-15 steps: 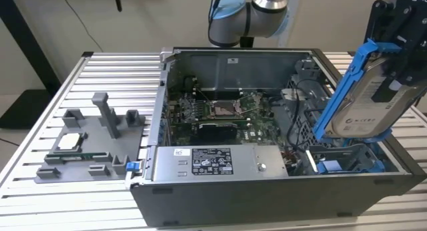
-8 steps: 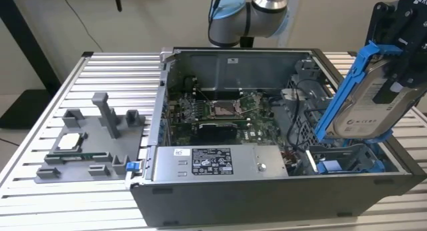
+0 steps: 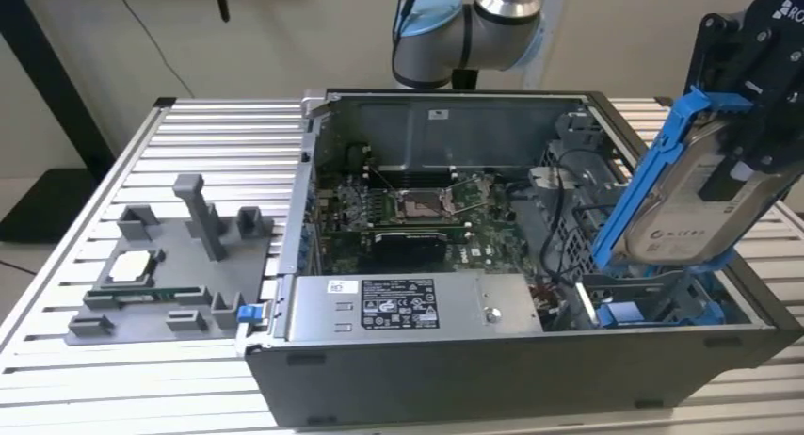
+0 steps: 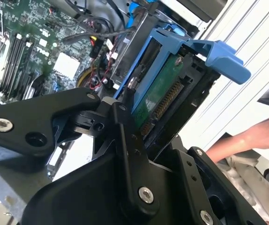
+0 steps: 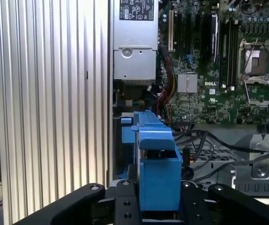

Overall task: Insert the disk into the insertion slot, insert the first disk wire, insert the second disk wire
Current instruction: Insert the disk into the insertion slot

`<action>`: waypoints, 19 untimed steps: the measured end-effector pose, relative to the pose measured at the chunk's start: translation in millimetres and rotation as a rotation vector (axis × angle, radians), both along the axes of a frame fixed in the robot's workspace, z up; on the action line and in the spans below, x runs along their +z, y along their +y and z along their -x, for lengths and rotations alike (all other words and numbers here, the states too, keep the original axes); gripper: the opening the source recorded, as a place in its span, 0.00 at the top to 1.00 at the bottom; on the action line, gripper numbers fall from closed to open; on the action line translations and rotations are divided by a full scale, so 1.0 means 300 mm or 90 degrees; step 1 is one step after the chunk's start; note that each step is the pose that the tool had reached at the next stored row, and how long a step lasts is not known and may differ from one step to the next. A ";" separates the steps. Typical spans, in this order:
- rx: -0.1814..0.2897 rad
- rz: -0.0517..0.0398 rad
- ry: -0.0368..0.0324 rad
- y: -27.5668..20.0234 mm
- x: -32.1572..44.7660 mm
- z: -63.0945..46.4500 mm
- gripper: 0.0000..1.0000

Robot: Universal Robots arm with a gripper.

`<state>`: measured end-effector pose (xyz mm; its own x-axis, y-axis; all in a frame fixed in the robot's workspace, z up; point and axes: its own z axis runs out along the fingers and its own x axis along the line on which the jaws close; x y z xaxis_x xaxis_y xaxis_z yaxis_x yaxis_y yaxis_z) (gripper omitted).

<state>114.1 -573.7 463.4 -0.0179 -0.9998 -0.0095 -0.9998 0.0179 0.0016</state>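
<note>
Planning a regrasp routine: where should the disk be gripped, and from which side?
Probably across the flat faces of the disk at its upper end, coming from above, as the hand does now. The disk hangs upright with its lower end toward the insertion slot, so this grip leaves that end free to enter.

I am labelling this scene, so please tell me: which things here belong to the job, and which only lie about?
Belong to the job:
disk, held upright in the gripper; insertion slot below it.

Lying about:
power-supply box; motherboard; grey fixture plate on the table; a person's hand.
</note>
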 end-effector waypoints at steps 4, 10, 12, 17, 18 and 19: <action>0.000 -0.0007 0.0000 0.000 -0.011 -0.001 1.00; 0.000 -0.0011 0.0000 0.000 -0.025 -0.003 1.00; 0.000 -0.0010 0.0000 0.000 -0.026 -0.003 1.00; 0.000 -0.0011 0.0000 0.000 -0.027 -0.002 1.00; 0.000 -0.0011 0.0000 0.000 -0.027 -0.002 1.00; 0.000 -0.0011 0.0000 0.000 -0.027 -0.003 1.00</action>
<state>114.9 -573.7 455.4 -0.0179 -0.9998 -0.0113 -0.9998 0.0179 0.0016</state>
